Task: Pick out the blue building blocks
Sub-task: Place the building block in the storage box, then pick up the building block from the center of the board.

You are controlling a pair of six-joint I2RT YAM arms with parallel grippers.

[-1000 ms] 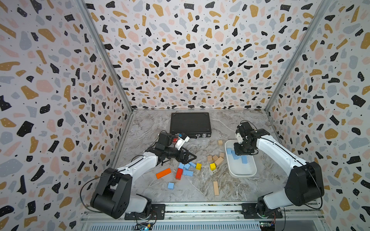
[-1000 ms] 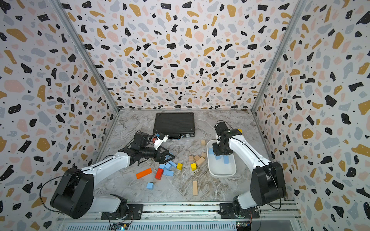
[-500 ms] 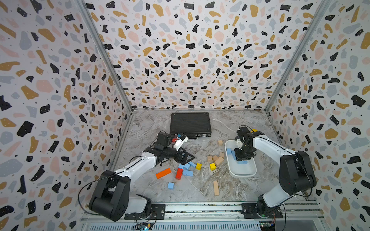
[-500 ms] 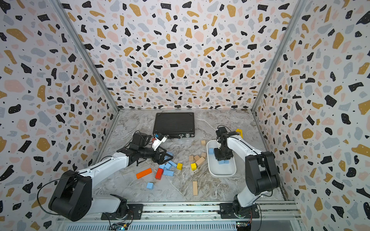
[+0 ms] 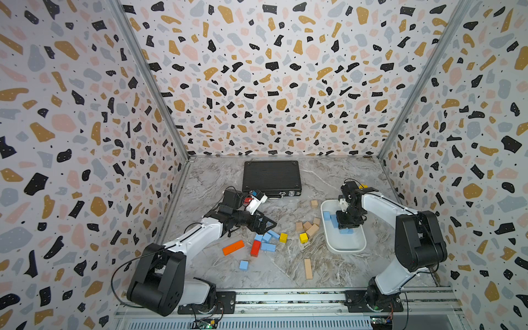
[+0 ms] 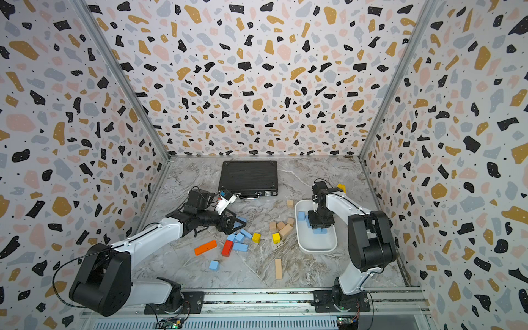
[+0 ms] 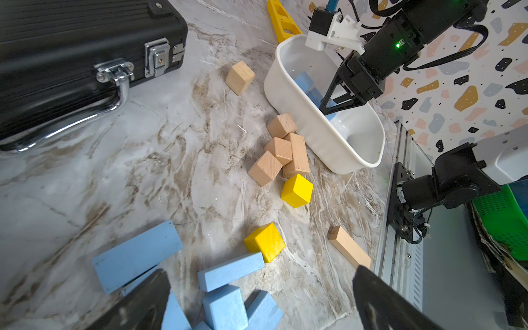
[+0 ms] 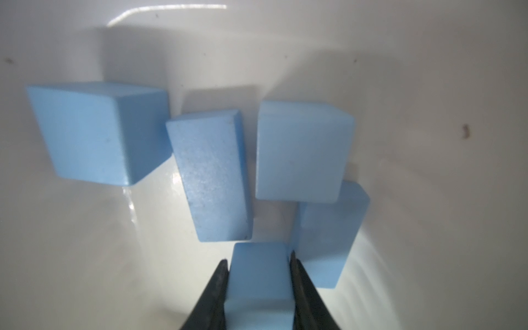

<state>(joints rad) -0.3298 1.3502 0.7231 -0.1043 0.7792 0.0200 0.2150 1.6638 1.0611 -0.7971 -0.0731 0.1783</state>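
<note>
- Blue building blocks (image 8: 211, 174) are splitting between two places: four are lying inside the white tub (image 5: 347, 251), several more are sitting in a cluster (image 5: 268, 247) on the desk (image 5: 285, 274), one apart.
- Right gripper (image 8: 258, 257) is clamping a fifth blue block low in the tub.
- Left gripper (image 7: 261, 271) is hovering, jaws wide apart, over the cluster.
- Sorting is looking roughly half done.

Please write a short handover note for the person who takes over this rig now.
Right gripper: shut on a small matte light-blue block, low inside the glossy white oval tub.
Left gripper: open, above the loose blue blocks.
Done: four other blue blocks lie in the tub.
To do: release the held one; about six loose blue blocks lie on the marble table.
</note>
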